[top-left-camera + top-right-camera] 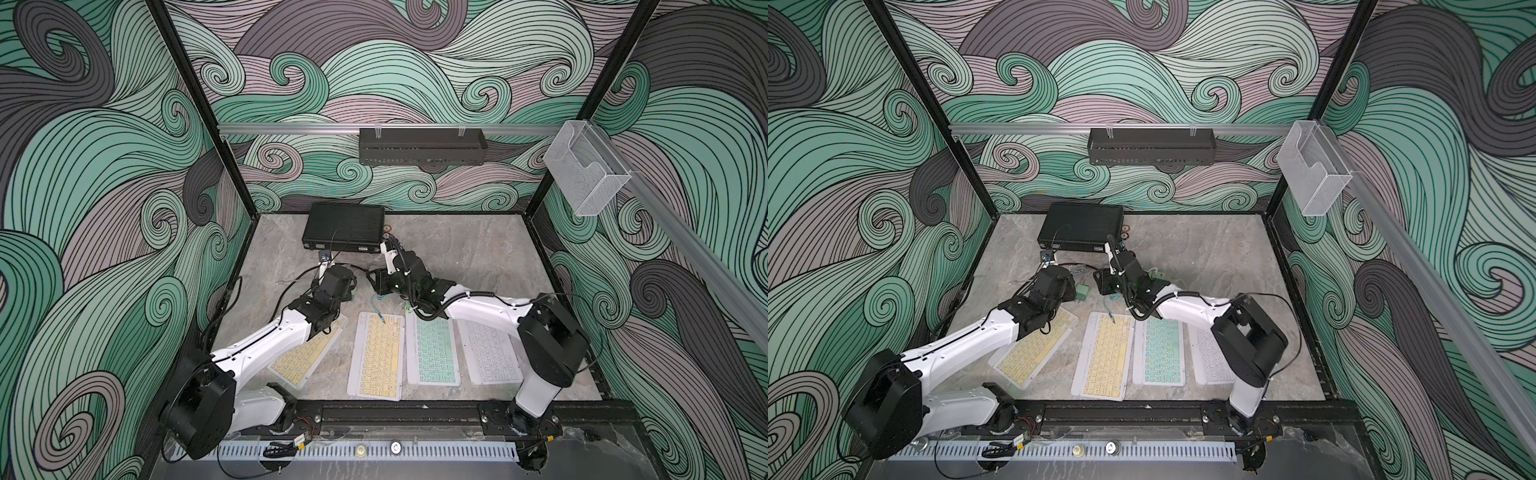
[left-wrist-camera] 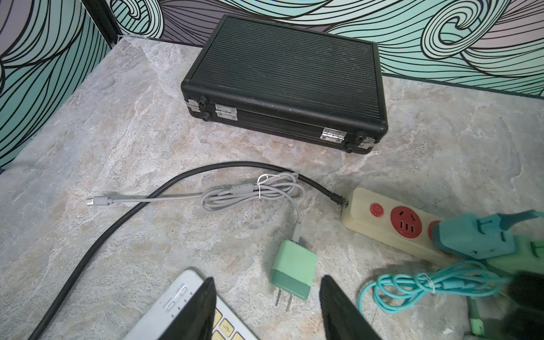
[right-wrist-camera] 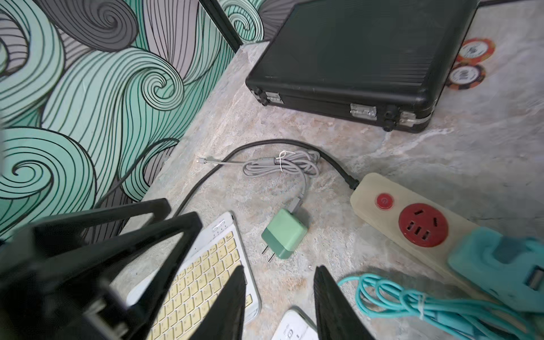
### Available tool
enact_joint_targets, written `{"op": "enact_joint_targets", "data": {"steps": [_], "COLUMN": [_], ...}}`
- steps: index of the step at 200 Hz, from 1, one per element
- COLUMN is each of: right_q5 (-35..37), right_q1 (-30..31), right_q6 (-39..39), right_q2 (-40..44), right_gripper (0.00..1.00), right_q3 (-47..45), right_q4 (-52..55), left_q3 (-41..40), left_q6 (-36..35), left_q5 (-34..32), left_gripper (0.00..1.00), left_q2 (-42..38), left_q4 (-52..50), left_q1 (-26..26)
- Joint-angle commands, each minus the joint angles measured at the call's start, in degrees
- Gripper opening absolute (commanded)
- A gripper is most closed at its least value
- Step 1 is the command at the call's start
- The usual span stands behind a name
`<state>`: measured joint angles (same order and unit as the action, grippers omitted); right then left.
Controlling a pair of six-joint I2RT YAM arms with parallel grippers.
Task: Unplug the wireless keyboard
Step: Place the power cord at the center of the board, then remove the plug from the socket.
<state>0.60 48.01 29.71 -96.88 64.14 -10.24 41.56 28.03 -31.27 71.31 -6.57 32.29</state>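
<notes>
1. Overhead, both top views show four wireless keyboards along the front edge of the table (image 1: 478, 249): the left yellow keyboard (image 1: 305, 353), set at an angle, then the second yellow keyboard (image 1: 376, 357), the mint keyboard (image 1: 432, 353) and the white keyboard (image 1: 490, 353).
2. The green charger (image 2: 294, 269) lies loose on the table with its prongs bare. It is just past the far corner of the left yellow keyboard and apart from the beige power strip (image 2: 362, 212).
3. Its gray cable (image 2: 253, 191) is tied in a bundle. The free connector rests on bare table, and the cable crosses the strip's black cord (image 2: 117, 223).
4. A teal plug (image 2: 471, 235) sits in the power strip, with a teal cable (image 2: 412, 285) coiled just beside it.
5. The left gripper (image 2: 267, 279) hovers over that keyboard corner, its fingers apart and holding nothing.
6. The right gripper (image 3: 280, 269) hangs close by, its jaws also apart and empty.
7. A black case (image 2: 282, 79) sits near the back edge, with two poker chips (image 3: 471, 63) beside it.
</notes>
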Motion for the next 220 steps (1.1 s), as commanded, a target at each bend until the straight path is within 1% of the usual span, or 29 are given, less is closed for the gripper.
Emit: {"op": "enact_joint_targets", "data": {"steps": [1,26,37,53,71,98,108,128,141,158,169,178,196,220], "right_q5": [5.79,9.12,9.78,11.25,12.08,14.96,13.62,8.53,8.66,11.65,11.16,10.49,6.78,-2.00], "right_q1": [0.41,0.51,0.51,0.51,0.50,0.47,0.42,0.44,0.42,0.08,-0.42,-1.00,-3.52,-8.52], "right_q6": [-2.89,-3.65,-4.36,-6.97,-12.26,-20.52,-23.94,-33.91,-38.63,-42.61,-46.11,-48.54,-50.66,-50.61], "right_q2": [8.11,17.16,20.74,24.89,28.59,33.49,35.48,39.26,40.89,41.24,40.25,38.74,32.56,22.36], "right_gripper": [0.41,0.45,0.49,0.52,0.54,0.55,0.58,0.59,0.60,0.60,0.55,0.56,0.60,0.60], "right_q3": [-1.17,-2.68,-2.98,-2.34,-0.79,2.48,3.21,4.40,5.61,7.40,8.52,9.24,12.27,17.26], "right_q4": [6.46,11.85,13.63,17.49,22.89,33.01,35.23,38.45,40.74,42.72,44.30,45.43,50.11,56.41], "left_q3": [2.24,1.69,2.05,2.38,2.49,2.98,3.09,3.10,3.13,3.27,3.52,3.80,4.28,4.68], "left_q6": [0.66,0.85,0.81,0.82,0.53,0.32,0.35,0.46,0.28,-0.04,-0.22,-0.43,-0.67,-0.74], "left_q5": [0.87,3.02,3.73,4.49,5.57,6.24,6.73,8.18,8.80,9.52,9.92,10.23,10.91,11.31], "left_gripper": [0.57,0.57,0.57,0.57,0.57,0.57,0.57,0.57,0.57,0.57,0.57,0.57,0.57,0.57], "left_q2": [0.61,1.01,1.19,1.35,1.38,1.53,1.58,1.64,1.66,2.12,2.55,2.86,3.46,4.06], "left_q4": [-0.19,0.95,0.62,0.25,0.25,0.09,-0.02,0.11,0.50,0.82,0.81,0.77,0.44,0.29], "left_q1": [-0.57,-0.57,-0.57,-0.57,-0.54,-0.57,-0.57,-0.57,-0.57,-0.57,-0.57,-0.57,-0.57,-0.55]}}
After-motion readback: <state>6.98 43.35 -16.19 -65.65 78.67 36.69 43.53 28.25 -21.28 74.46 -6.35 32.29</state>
